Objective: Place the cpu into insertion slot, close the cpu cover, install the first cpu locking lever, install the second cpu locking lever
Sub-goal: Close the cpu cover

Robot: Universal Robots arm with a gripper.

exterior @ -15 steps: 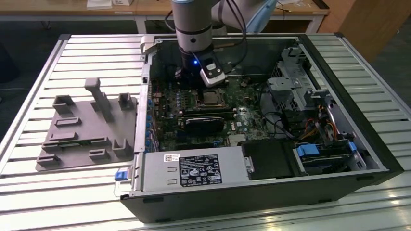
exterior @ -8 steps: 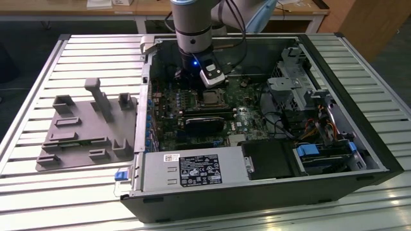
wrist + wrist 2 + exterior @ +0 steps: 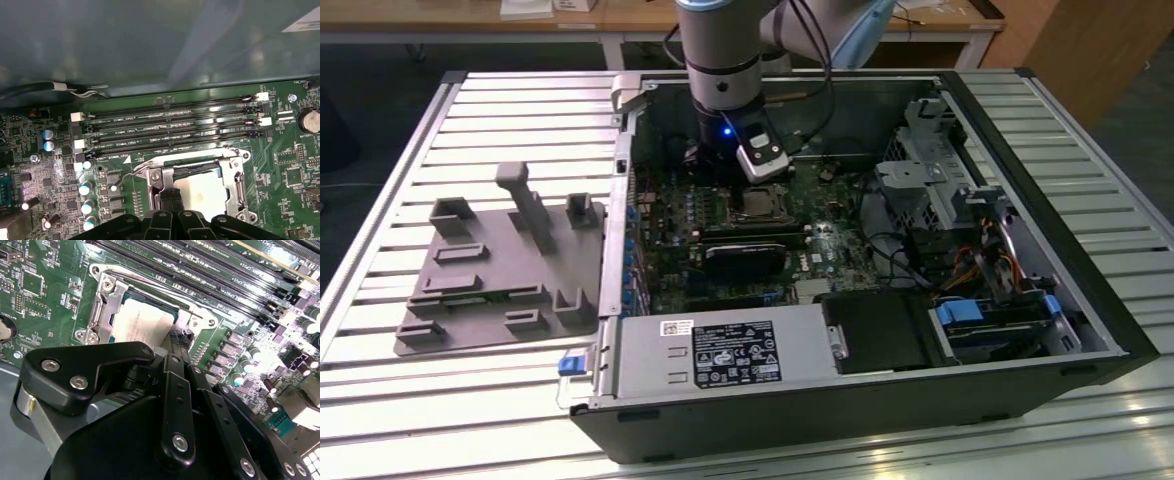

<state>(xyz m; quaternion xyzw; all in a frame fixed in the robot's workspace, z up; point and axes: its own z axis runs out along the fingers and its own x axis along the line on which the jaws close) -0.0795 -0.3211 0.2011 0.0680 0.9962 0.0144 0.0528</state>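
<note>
The cpu (image 3: pixel 202 192) lies flat in the insertion slot (image 3: pixel 195 169) on the green motherboard, its dull silver top showing in both wrist views (image 3: pixel 142 322). The silvery cpu cover (image 3: pixel 235 182) lies down over it, its frame around the chip's top (image 3: pixel 106 302). A thin wire locking lever (image 3: pixel 131 170) sticks out beside one corner of the socket. My gripper (image 3: pixel 170 200) hangs right over the socket's edge, its black fingers (image 3: pixel 176 347) together with nothing visible between them. In the exterior view the gripper (image 3: pixel 750 172) is inside the open computer case, just above the socket (image 3: pixel 758 205).
Long black memory slots (image 3: pixel 170 125) run beside the socket. A black block (image 3: pixel 750 255) sits below it in the exterior view, with cables and drive bays (image 3: pixel 947 200) at that view's right. A grey fixture plate (image 3: pixel 500 270) lies on the slatted table outside the case.
</note>
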